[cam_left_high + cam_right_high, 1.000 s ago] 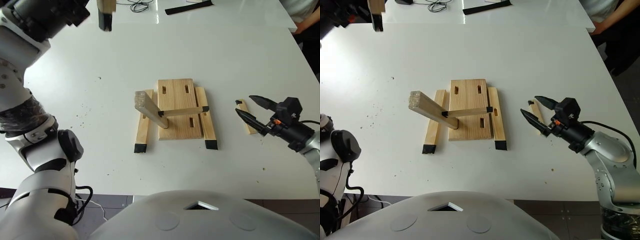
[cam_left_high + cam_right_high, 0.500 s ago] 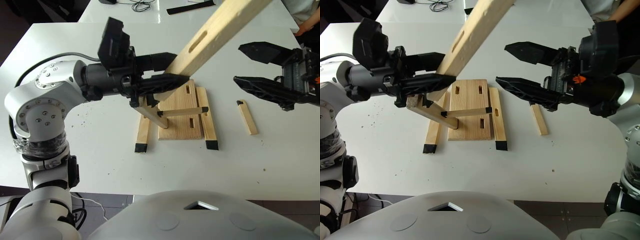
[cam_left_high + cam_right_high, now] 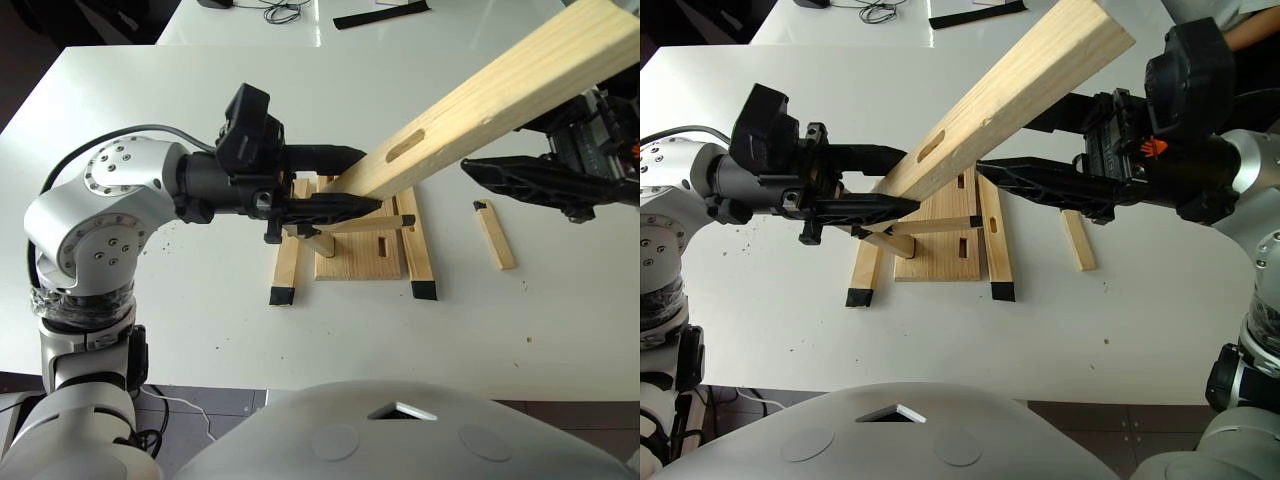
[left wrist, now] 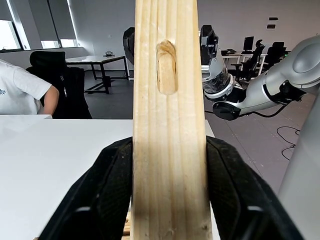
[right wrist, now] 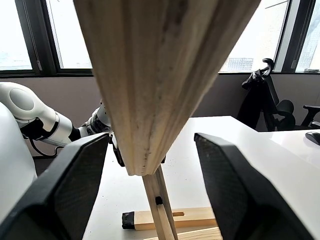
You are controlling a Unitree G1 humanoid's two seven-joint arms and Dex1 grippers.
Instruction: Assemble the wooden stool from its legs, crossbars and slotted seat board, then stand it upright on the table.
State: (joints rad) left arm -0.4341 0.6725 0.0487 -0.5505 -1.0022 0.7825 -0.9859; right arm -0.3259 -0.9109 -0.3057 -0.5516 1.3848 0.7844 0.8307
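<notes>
White table (image 3: pixel 130 90) seen from the robot's head, with the slotted seat board (image 3: pixel 365 258) lying flat near its middle; all positions are given from this board. Just beside the board's left edge a flat leg (image 3: pixel 286 272) lies along it, and a second flat leg (image 3: pixel 418 258) lies close against its right edge; both carry black tips at the ends nearest the robot. A thin crossbar (image 3: pixel 940 224) runs over the board from the right-hand flat leg to a leaning leg (image 3: pixel 892 241) whose lower end sits at the board's left edge. A short loose crossbar (image 3: pixel 494 236) lies on the table to the right of the board, apart from it. Above the board's left half, the left gripper (image 3: pixel 370 178) is pinched on the lower end of a long slotted leg (image 3: pixel 500 90), its fingers (image 4: pixel 112 190) pressed against both sides of the wood. This leg slants upward over the board, to the right and away from the robot, with an oval slot (image 3: pixel 403 148) on its upper face. Above and right of the board, the right gripper (image 3: pixel 1012 150) has its fingers (image 5: pixel 80 185) spread, one on each side of the raised leg, with a gap to the wood. Far beyond the board lie a black strip (image 3: pixel 380 14) and a coil of cable (image 3: pixel 280 12)
</notes>
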